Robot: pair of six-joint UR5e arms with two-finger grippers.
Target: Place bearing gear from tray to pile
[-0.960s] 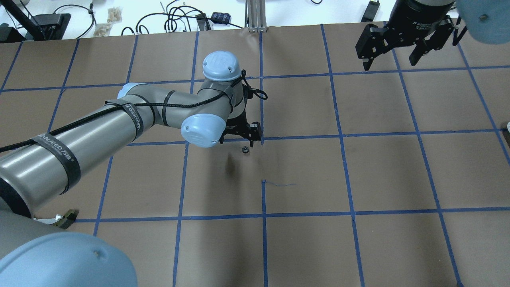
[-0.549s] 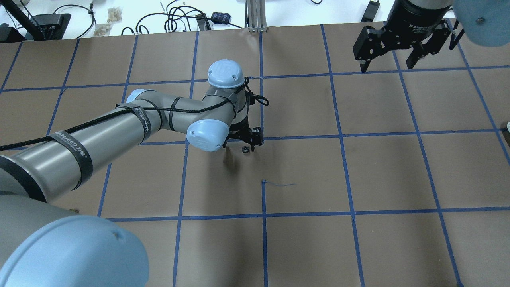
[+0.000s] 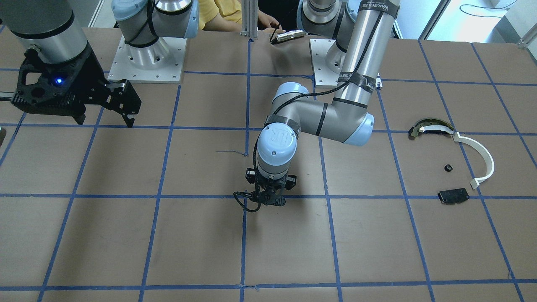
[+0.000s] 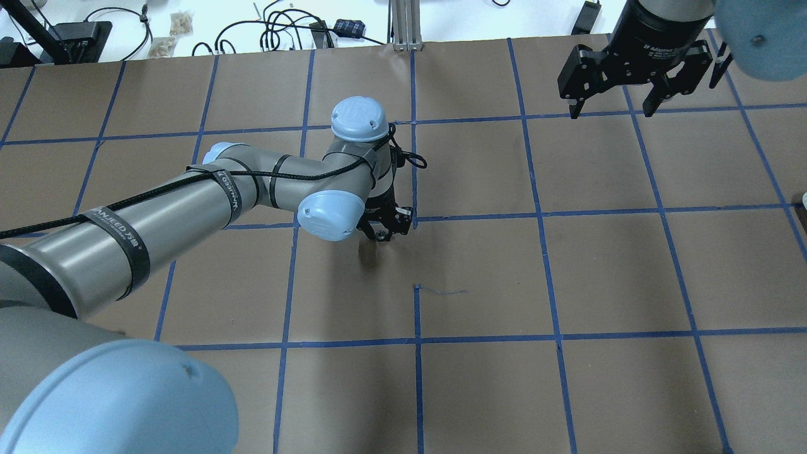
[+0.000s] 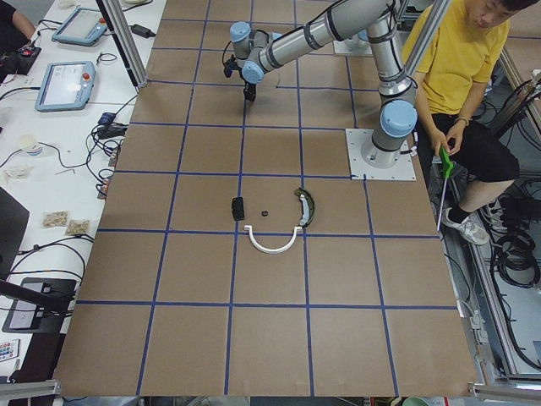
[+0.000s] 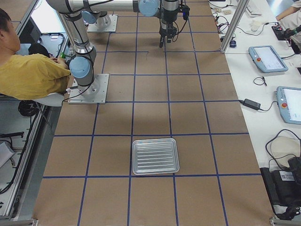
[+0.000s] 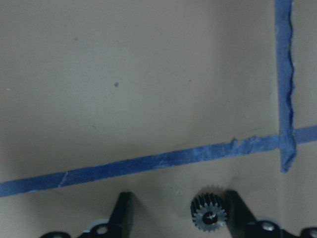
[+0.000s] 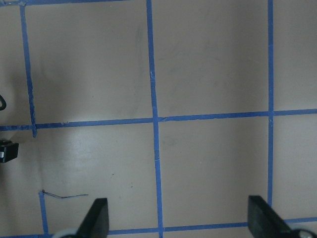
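Note:
The bearing gear (image 7: 209,214) is a small dark toothed wheel lying flat on the brown table near a blue tape crossing. My left gripper (image 7: 179,218) is open and low over the table, with the gear between its fingers, close to the right one in the wrist view. It shows at mid-table in the overhead view (image 4: 383,233). The pile lies apart: a white arc strip (image 3: 482,157), a dark curved piece (image 3: 428,127), a black plate (image 3: 453,196) and a small black part (image 3: 448,168). My right gripper (image 4: 613,110) is open, empty and raised at the far right.
A silver ribbed tray (image 6: 155,156) sits on the table toward the robot's right end. A person in a yellow shirt (image 5: 461,59) sits behind the robot bases. Cables and devices lie beyond the table's far edge (image 4: 284,28).
My left gripper has come down and shifted so that its fingers now stand on either side of the gear. The right gripper drifted slightly.

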